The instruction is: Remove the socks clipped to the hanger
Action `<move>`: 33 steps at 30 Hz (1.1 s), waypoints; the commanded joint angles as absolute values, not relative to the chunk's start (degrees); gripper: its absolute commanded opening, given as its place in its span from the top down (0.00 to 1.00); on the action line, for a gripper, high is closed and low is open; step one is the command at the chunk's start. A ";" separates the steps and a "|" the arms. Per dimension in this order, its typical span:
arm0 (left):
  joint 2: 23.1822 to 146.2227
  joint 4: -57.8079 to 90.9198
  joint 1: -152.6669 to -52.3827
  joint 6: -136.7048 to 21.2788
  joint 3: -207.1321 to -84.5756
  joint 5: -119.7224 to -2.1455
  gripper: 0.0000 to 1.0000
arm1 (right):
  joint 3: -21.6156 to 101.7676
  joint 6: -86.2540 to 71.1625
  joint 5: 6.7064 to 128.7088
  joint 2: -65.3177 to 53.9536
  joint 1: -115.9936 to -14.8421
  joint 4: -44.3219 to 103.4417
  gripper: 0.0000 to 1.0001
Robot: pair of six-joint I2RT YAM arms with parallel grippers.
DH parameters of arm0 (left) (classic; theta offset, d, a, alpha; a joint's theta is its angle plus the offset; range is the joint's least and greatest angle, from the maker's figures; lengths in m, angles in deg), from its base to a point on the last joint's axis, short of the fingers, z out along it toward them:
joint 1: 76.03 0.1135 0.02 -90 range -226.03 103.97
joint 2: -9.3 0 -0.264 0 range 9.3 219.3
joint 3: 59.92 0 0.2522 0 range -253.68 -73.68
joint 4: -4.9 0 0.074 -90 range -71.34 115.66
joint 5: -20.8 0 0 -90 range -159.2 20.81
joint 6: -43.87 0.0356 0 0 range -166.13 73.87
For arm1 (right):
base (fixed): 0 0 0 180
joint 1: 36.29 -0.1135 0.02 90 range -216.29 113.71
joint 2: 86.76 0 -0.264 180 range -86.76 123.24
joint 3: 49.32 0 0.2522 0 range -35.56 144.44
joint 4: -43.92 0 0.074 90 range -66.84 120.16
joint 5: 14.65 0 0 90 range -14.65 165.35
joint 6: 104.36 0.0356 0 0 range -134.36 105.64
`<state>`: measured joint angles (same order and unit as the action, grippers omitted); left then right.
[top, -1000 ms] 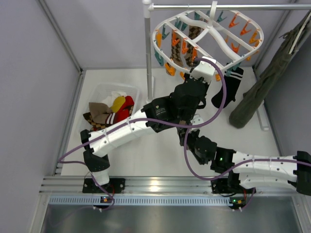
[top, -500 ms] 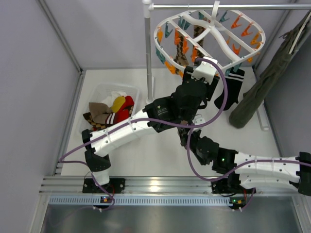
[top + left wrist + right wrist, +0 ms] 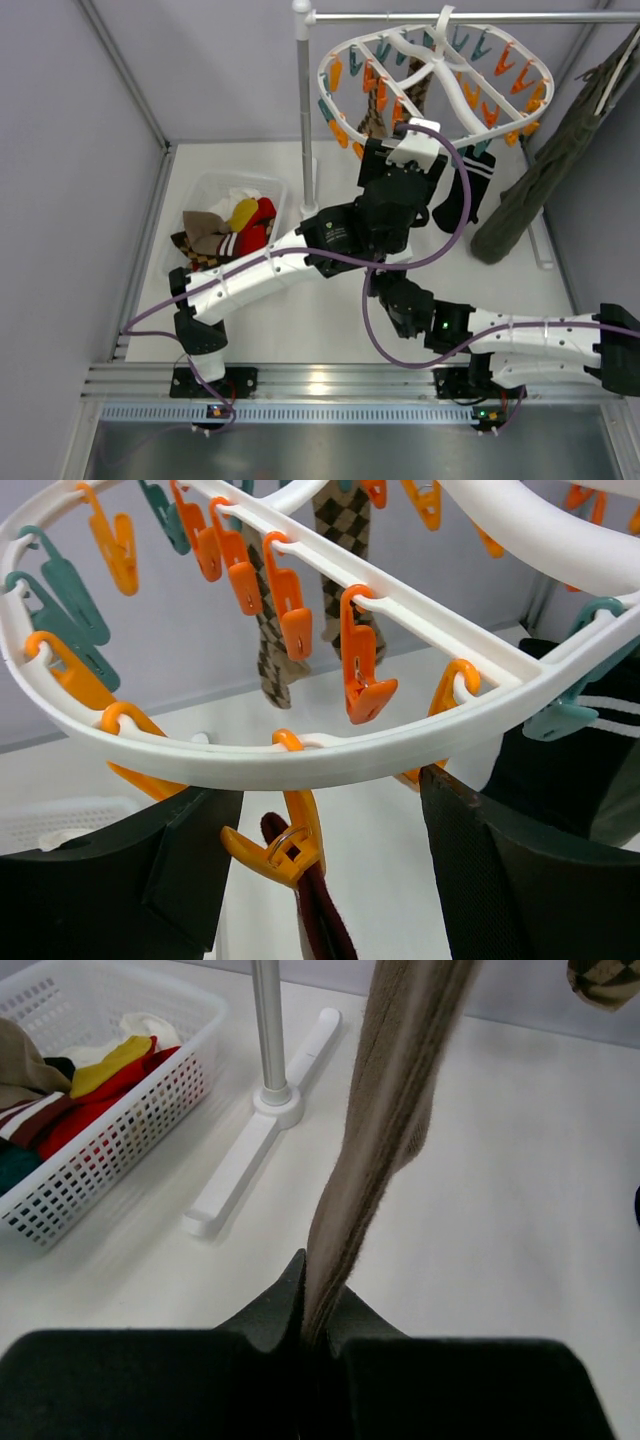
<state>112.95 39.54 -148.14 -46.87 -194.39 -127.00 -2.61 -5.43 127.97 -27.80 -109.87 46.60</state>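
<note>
The white oval hanger (image 3: 435, 80) hangs from the rail, with orange and teal clips. In the left wrist view its rim (image 3: 300, 760) crosses just above my left gripper (image 3: 320, 875). That gripper is open, its jaws standing wide on either side of an orange clip (image 3: 285, 845). The clip pinches the dark-red cuff of a sock (image 3: 322, 925). Two argyle socks (image 3: 270, 650) hang from clips farther back. My right gripper (image 3: 318, 1325) is shut on the lower end of a tan sock (image 3: 390, 1130) that hangs straight up out of view. In the top view the left arm hides the right gripper's fingers.
A white basket (image 3: 200, 190) with several socks sits at the left. The grey pole (image 3: 305, 100) and its foot (image 3: 255, 1150) stand between basket and hanger. A black sock with white stripes (image 3: 462, 195) hangs at the hanger's right. An olive-green garment (image 3: 540, 170) hangs farther right.
My left gripper has opened wide. The hanger has moved only slightly. The right arm has shifted slightly left, still shut on the tan sock.
</note>
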 commanded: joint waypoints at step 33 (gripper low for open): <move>110.63 36.59 -148.36 -38.05 -193.04 -142.06 0.33 | 6.28 -10.40 127.20 -18.91 -110.21 46.33 1.00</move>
